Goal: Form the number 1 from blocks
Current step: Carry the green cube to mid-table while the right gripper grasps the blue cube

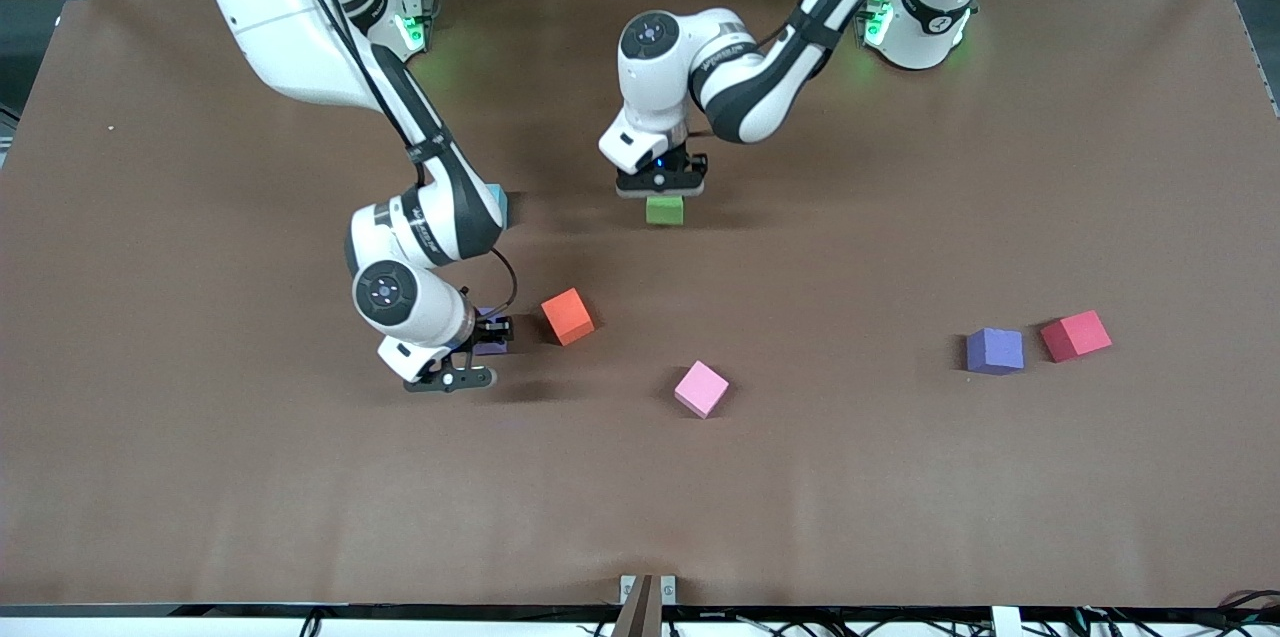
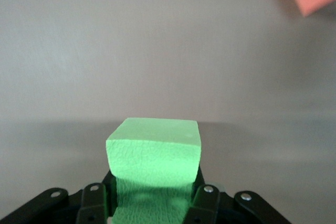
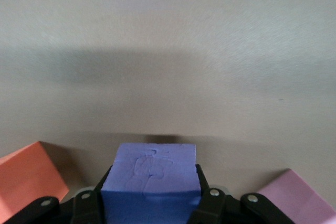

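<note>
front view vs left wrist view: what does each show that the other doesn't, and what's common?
Front only: the right gripper shut on a purple block, a pink block, another purple block, a red block, a light blue block.
Left wrist only: the wrinkled face of the green block between the jaws.
Both: the left gripper shut on that green block, the orange block, the brown table.

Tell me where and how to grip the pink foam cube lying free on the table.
Grip the small pink matte foam cube from straight above, fingers on two opposite vertical side faces. It sits flat on the brown table, turned at an angle to the table's edges, so rotate the wrist to match. All sides look free.
</note>
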Robot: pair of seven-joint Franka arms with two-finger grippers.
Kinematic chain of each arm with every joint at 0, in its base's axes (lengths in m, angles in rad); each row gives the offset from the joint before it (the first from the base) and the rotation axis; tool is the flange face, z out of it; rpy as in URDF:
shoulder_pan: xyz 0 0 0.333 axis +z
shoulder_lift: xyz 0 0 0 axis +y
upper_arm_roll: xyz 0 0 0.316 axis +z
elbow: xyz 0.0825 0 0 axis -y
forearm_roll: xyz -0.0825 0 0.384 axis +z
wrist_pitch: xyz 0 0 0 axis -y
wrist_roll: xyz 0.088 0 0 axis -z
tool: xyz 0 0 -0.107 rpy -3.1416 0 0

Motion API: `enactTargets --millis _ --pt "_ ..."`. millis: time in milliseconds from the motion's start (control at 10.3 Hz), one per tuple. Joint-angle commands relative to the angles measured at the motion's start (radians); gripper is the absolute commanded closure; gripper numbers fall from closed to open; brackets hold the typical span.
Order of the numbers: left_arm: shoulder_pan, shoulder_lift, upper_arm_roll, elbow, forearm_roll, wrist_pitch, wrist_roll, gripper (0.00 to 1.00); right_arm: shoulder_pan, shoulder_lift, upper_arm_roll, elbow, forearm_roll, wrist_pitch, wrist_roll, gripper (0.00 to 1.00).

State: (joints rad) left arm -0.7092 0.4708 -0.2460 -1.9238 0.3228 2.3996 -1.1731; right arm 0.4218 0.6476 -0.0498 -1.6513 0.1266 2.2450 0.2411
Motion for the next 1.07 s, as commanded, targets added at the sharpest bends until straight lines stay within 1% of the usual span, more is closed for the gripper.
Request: enactTargets --millis 0,194,292,583,680,777,875,972 --pt "-0.039 0.077 0.057 0.115 0.019 0.053 0.009 1.00 0.014 -0.140 -0.005 -0.108 0.010 -0.005 0.077 0.52" --pt "-0.111 0.158 0.109 0.213 0.010 0.073 0.010 1.00 0.028 -0.178 -0.005 -0.136 0.010 -0.002 0.147 0.51" --pt "-0.118 0.185 0.110 0.229 0.013 0.073 0.012 1.00 0.028 -0.193 -0.005 -0.151 0.010 -0.001 0.158 0.51" --pt "-0.125 0.190 0.102 0.195 -0.002 0.073 0.066 1.00 0.034 -0.218 -0.007 -0.171 0.021 0.001 0.159 0.49" --pt "-0.122 0.190 0.100 0.190 -0.004 0.073 0.084 1.00 0.044 -0.221 -0.013 -0.171 0.049 -0.001 0.162 0.49" --pt "-0.119 0.190 0.100 0.189 -0.007 0.072 0.108 1.00 0.067 -0.229 -0.028 -0.173 0.059 -0.005 0.182 0.48" --pt "-0.115 0.190 0.100 0.180 -0.020 0.069 0.115 0.99 0.071 -0.235 -0.028 -0.174 0.059 -0.007 0.199 0.48" --pt "-0.113 0.189 0.100 0.180 -0.037 0.066 0.127 0.93 0.074 -0.238 -0.028 -0.180 0.059 -0.007 0.201 0.48"
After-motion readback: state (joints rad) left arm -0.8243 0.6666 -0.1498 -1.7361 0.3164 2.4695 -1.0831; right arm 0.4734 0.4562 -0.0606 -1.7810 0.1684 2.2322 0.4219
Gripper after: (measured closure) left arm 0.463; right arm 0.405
